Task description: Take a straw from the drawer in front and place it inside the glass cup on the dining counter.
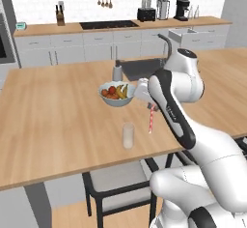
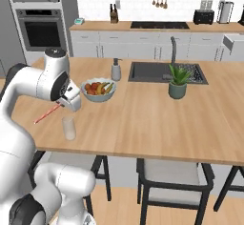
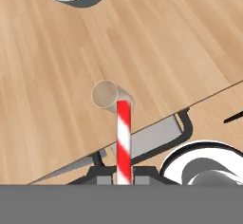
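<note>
My gripper (image 1: 151, 107) is shut on the red-and-white striped straw (image 1: 151, 121), which hangs down from it above the dining counter (image 1: 48, 116). The glass cup (image 1: 128, 135) stands upright near the counter's front edge, a little left of the straw's lower end. In the right base view the straw (image 2: 46, 114) slants down to the left from the gripper (image 2: 64, 104), beside the glass cup (image 2: 69, 128). In the hand view the straw (image 3: 123, 142) reaches from the gripper (image 3: 123, 178) to the rim of the glass cup (image 3: 108, 95). The drawer (image 1: 182, 34) stands open at the far wall cabinets.
A fruit bowl (image 1: 116, 94) sits behind the cup, with a grey soap dispenser (image 1: 117, 71) and the sink (image 1: 140, 67) beyond it. A potted plant (image 2: 178, 82) stands by the sink. Black-framed stools (image 1: 116, 183) are tucked under the counter's front edge.
</note>
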